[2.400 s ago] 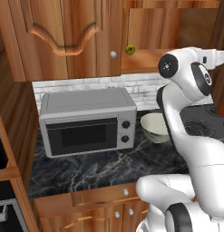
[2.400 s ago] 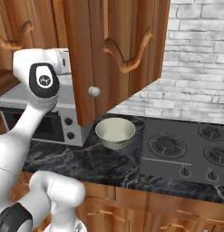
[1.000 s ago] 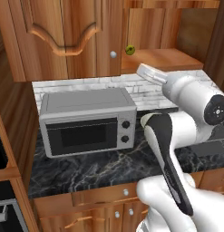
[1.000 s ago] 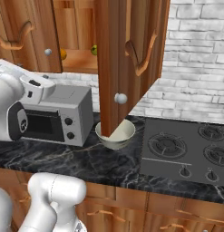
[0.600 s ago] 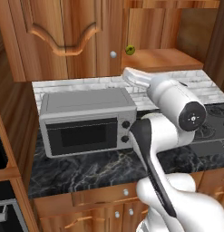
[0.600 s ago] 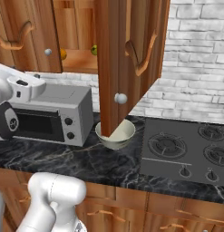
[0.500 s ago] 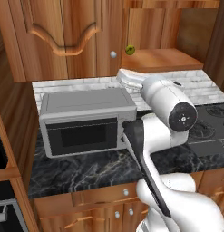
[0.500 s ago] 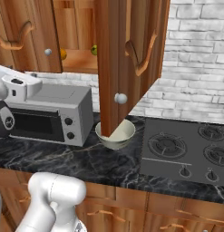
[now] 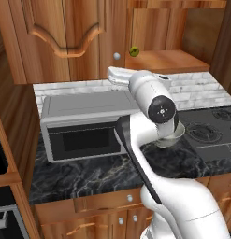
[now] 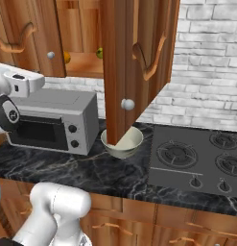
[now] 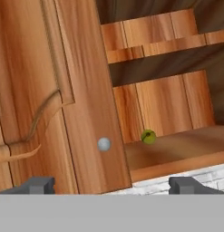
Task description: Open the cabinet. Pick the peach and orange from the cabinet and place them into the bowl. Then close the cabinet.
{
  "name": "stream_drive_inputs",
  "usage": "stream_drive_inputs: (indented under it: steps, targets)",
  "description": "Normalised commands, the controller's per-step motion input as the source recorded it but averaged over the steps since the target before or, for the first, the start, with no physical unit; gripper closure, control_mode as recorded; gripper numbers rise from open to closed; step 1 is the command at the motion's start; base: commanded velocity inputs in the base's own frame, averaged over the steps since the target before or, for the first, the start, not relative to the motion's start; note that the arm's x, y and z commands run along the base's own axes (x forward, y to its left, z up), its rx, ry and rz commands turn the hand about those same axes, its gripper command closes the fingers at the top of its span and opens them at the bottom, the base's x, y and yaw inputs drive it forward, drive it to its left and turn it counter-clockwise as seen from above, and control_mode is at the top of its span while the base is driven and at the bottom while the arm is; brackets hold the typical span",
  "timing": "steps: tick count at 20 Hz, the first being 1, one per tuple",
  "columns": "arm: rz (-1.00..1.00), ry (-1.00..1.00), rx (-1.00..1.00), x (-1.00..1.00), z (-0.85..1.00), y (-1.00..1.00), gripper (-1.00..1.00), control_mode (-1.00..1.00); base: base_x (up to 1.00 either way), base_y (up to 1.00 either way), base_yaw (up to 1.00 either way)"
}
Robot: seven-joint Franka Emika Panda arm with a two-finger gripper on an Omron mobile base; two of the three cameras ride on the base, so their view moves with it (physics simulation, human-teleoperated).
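The cabinet hangs above the counter. Its right door is swung wide open and its left door is shut. A bright orange peeks from behind the left door's edge on the shelf. The peach is hidden. The pale bowl sits on the counter below the open door, and its rim shows behind my arm. My gripper is open and empty above the microwave. It faces the left door's silver knob from a short distance, and its hand is level with the shelf's front edge.
A small green-yellow fruit lies on the open shelf. A grey microwave stands on the dark marble counter left of the bowl. The stove is on the right, with a brick wall behind it. The open door juts out over the bowl.
The right door swung fully open early on. Since then my arm has swept left, from beside that door to in front of the shut left door. The jaws stayed open.
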Motion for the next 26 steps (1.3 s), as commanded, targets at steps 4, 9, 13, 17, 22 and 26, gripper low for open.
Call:
stream_drive_inputs:
  steps: [4,9,13,17,22,26]
  targets:
    - [0.0,0.0,-0.01,0.81,-0.04,0.01,-1.0,-1.0,0.0,0.0,0.0]
    - [0.0,0.0,0.0,0.88,-0.01,0.07,-1.0,-1.0,0.0,0.0,0.0]
    - [0.0,0.0,0.0,0.86,0.0,0.04,-1.0,-1.0,0.0,0.0,0.0]
    - [0.0,0.01,-0.05,0.55,-0.16,0.54,-1.0,-1.0,0.0,0.0,0.0]
    - [-0.02,0.0,-0.03,0.78,-0.02,0.29,-1.0,-1.0,0.0,0.0,0.0]
    - [-0.13,-0.06,0.0,0.18,0.14,-0.02,-1.0,-1.0,0.0,0.0,0.0]
